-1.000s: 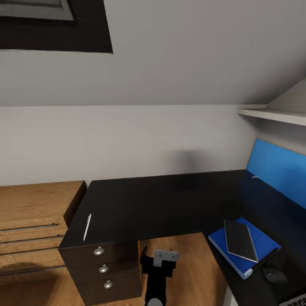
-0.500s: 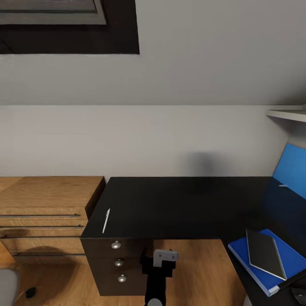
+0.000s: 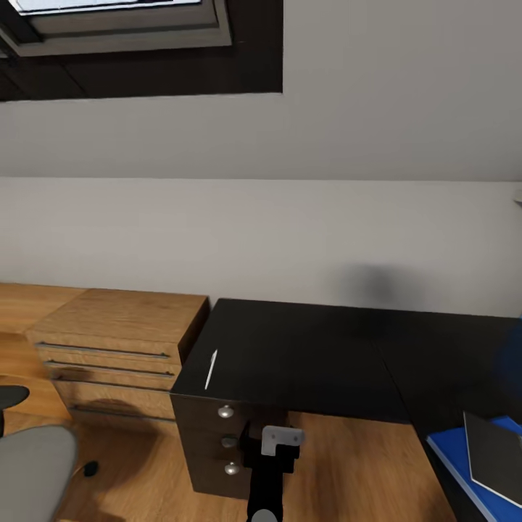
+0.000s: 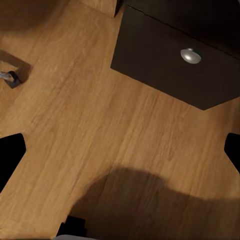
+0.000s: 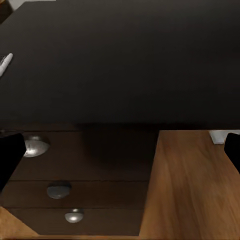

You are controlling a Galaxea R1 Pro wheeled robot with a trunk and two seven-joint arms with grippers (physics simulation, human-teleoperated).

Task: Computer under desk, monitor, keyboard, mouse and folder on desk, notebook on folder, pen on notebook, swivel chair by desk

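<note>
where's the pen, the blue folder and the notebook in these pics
pen [image 3: 211, 370]: head view, middle of its pale shaft, near the desk's left end.
folder [image 3: 457, 453]: head view, bare blue corner beside the notebook.
notebook [image 3: 496, 457]: head view, its dark grey cover, lying on the folder.

This is a home bedroom set up as a study corner. Pale grey walls meet a sloped ceiling with a dark-framed skylight [image 3: 123, 29], which marks it as an attic room. The floor [image 3: 138, 478] is light wood. A glossy black desk [image 3: 304, 355] with a drawer unit [image 3: 225, 449] on round silver knobs stands beside a light wood chest of drawers [image 3: 116, 348]. A pen [image 3: 211, 369], a blue folder [image 3: 464, 464] and a grey office chair [image 3: 29, 471] show it is used for desk work.
</note>
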